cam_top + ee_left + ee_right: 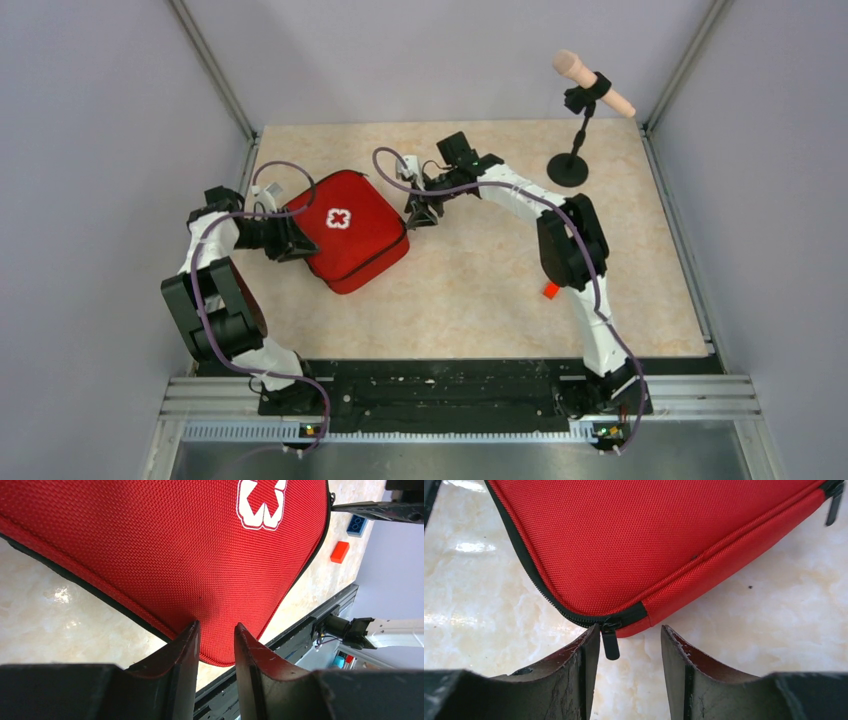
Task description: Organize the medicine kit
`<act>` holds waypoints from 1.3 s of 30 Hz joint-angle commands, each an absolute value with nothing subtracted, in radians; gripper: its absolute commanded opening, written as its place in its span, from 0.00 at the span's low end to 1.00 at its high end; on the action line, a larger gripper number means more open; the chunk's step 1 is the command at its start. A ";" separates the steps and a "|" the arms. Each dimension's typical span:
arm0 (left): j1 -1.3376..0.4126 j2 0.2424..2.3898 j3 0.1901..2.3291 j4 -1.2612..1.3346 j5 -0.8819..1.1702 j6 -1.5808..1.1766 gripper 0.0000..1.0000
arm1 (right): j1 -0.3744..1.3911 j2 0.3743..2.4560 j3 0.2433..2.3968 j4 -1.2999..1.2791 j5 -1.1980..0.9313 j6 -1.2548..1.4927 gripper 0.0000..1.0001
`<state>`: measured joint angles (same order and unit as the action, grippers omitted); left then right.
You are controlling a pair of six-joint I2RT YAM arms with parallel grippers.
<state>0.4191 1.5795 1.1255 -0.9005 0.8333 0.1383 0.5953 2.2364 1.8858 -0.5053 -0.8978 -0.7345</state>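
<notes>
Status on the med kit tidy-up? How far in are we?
Done: nothing I can confirm; the red fabric zippered medicine kit lies closed, cross up. In hand: left end effector pinches one corner; right end effector stands open beside the black zipper pull, not gripping it. To do: small red block and blue studded brick lie loose on the table; kit contents hidden.

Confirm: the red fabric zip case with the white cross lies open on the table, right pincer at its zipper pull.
Wrong in one point: the red fabric zip case with the white cross lies shut, not open; the top external view shows its lid down. The right pincer is indeed at its black zipper pull.
</notes>
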 commanded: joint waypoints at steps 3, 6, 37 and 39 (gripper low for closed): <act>0.412 1.572 1.120 -0.922 0.862 0.170 0.36 | 0.569 2.285 1.957 -0.583 -1.080 -0.714 0.48; 0.410 1.575 1.120 -0.922 0.863 0.171 0.36 | 0.569 2.267 1.931 -0.584 -1.088 -0.725 0.50; 0.401 1.578 1.114 -0.913 0.892 0.163 0.36 | 0.685 1.979 1.488 -0.051 -0.591 -0.595 0.46; 0.400 1.577 1.113 -0.913 0.896 0.164 0.36 | 0.700 1.979 1.483 -0.052 -0.556 -0.609 0.45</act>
<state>0.4091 1.5795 1.1217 -0.9035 0.8608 0.1520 0.6571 2.0357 1.4971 -0.1059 -0.6384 -0.5774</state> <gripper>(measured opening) 0.359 0.456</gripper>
